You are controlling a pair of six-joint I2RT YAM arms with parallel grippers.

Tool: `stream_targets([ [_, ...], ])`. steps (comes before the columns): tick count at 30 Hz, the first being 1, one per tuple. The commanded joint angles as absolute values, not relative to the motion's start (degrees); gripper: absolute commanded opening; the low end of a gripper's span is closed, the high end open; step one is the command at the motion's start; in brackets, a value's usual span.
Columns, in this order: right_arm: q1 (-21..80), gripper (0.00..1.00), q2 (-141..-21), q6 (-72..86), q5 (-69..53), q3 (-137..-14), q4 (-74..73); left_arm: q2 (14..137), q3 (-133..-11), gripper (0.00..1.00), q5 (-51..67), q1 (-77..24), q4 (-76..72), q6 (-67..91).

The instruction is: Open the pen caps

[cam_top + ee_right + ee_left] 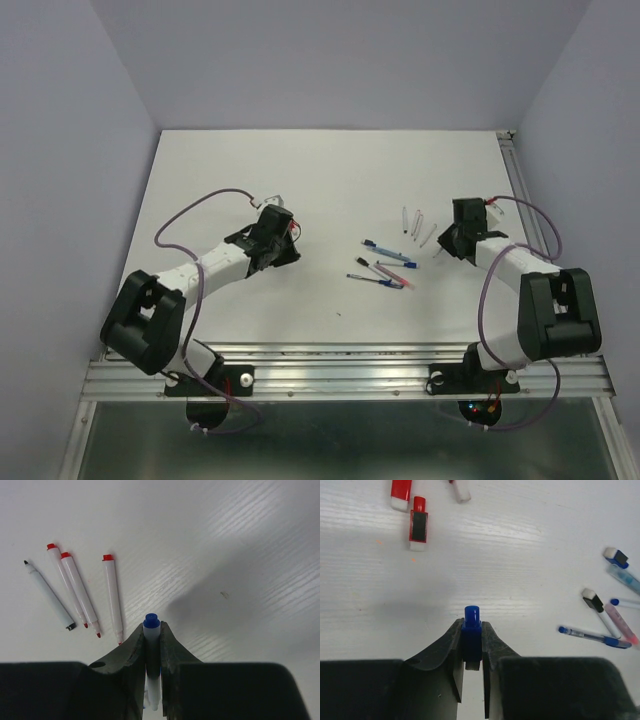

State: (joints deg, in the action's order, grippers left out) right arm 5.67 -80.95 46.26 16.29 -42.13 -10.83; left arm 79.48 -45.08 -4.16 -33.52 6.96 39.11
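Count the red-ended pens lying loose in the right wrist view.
3, side by side left of the right end effector: leftmost red pen, middle red pen, rightmost red pen. More may lie outside this view.

Red cap (401, 489) — cut off at top edge.

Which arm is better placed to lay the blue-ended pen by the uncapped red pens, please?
Right: the right gripper grips the blue-ended pen, with the uncapped red pens close by; the left gripper holds only a blue cap.
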Motion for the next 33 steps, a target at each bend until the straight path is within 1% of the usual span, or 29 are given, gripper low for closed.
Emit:
stream_targets([
  [1,4.48,0.1,-83.58,45.53,12.84,-40.52,-4.4,83.04,-50.35,0.09,-6.85,-32.43,10.54,37.26],
  [5,4.31,0.13,-87.18,44.3,9.51,-40.87,-1.59,87.18,-53.43,0.11,-9.84,-31.82,13.18,38.75],
  [6,4.22,0.13,-88.93,43.17,8.8,-40.96,-0.45,87.97,-54.05,0.14,-11.32,-31.82,13.62,39.11],
  [8,4.22,0.14,-90.26,42.37,7.83,-41.66,1.3,90.34,-55.72,0.15,-12.47,-31.56,14.94,39.37],
  [11,4.22,0.17,-91.58,42.71,7.56,-41.57,2.19,92.81,-57.48,0.2,-11.87,-31.2,15.64,39.64],
  [12,4.22,0.2,-91.67,42.8,7.56,-41.49,2.55,93.16,-57.83,0.2,-11.52,-31.03,15.73,39.73],
  [14,4.31,0.26,-91.5,43.06,8.08,-41.22,2.29,94.48,-58.71,0.27,-11.78,-31.03,16.0,39.81],
  [15,4.22,0.27,-91.32,43.41,8.35,-41.13,2.02,94.83,-58.88,0.29,-11.95,-30.85,16.17,39.81],
  [17,4.22,0.32,-90.62,43.51,8.17,-40.7,2.02,96.15,-59.85,0.31,-12.22,-30.85,17.14,39.82],
  [19,4.31,0.41,-89.65,43.51,7.91,-39.82,2.28,96.85,-60.29,0.4,-12.04,-30.85,17.4,39.9],
  [20,4.31,0.48,-88.87,43.42,7.82,-39.64,2.55,96.86,-60.29,0.42,-11.87,-30.85,17.4,39.9],
  [23,4.31,0.51,-87.81,43.07,8.0,-39.38,2.11,96.86,-60.29,0.5,-11.78,-30.76,17.4,39.99],
  [24,4.31,0.55,-87.19,42.98,7.65,-39.38,2.02,96.77,-60.29,0.53,-11.78,-30.76,17.49,39.9],
  [25,4.31,0.56,-86.93,42.8,7.39,-39.38,1.59,96.59,-60.29,0.55,-11.78,-30.85,17.49,39.9],
  [27,4.22,0.57,-85.53,42.37,6.24,-39.2,1.15,95.89,-60.12,0.56,-11.34,-30.85,17.84,39.81],
  [28,4.31,0.6,-84.91,42.02,5.89,-38.76,0.97,94.93,-59.77,0.58,-10.9,-30.85,17.75,39.73],
  [29,4.31,0.68,-84.21,41.4,5.11,-38.41,0.97,94.31,-59.42,0.59,-10.38,-30.85,17.67,39.47],
  [30,4.31,0.73,-83.07,40.7,4.58,-37.97,0.97,93.61,-59.15,0.61,-9.68,-30.94,17.4,39.38],
  [32,4.31,0.82,-79.21,38.33,3.96,-36.66,0.26,90.71,-57.31,0.68,-6.87,-31.02,15.83,38.76],
  [33,4.31,0.99,-77.62,37.1,3.17,-36.13,0.26,89.49,-56.61,0.72,-5.64,-31.46,15.21,38.67],
])
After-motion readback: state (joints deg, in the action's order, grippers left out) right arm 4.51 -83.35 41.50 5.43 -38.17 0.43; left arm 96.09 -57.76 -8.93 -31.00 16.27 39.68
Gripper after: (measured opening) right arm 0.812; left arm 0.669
